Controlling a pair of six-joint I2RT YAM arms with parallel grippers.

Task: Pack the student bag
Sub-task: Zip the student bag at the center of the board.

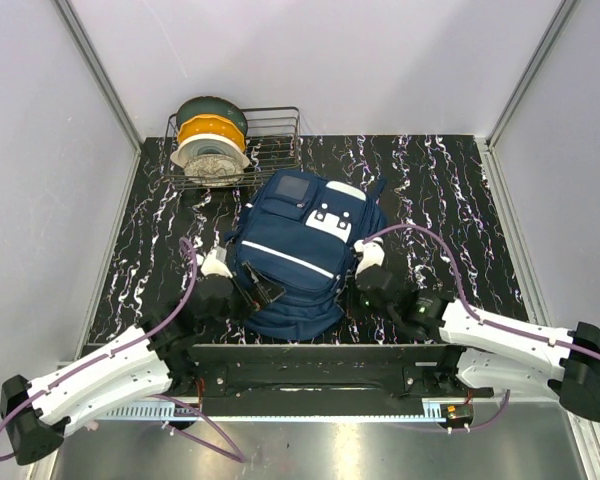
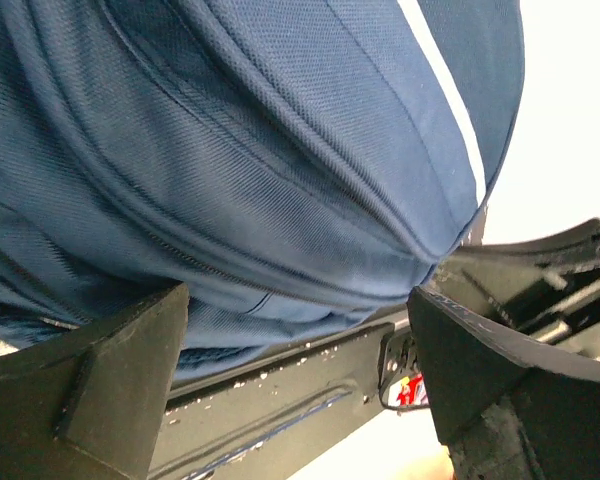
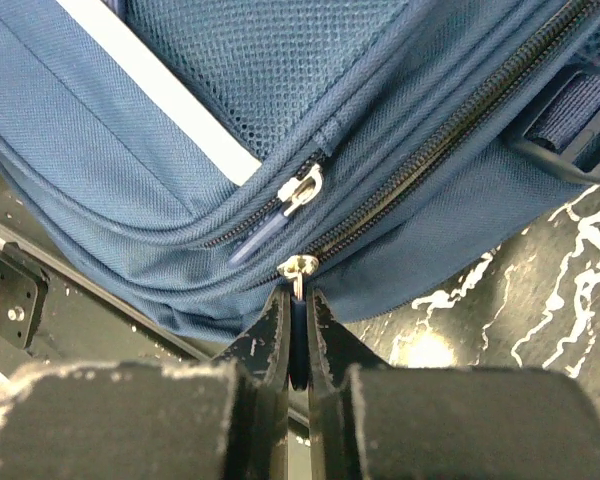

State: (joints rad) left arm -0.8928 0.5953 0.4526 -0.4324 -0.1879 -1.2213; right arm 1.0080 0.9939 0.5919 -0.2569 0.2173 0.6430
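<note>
I see the large navy blue fabric backpack (image 1: 300, 250) on the black marbled counter (image 1: 450, 190), between my arms. Right gripper (image 3: 298, 320) is pinched tight on the zipper pull tab (image 3: 297, 275), with the zipper track running away up-right. Left gripper (image 2: 298, 310) is spread wide, the backpack's side bulging just ahead.
</note>
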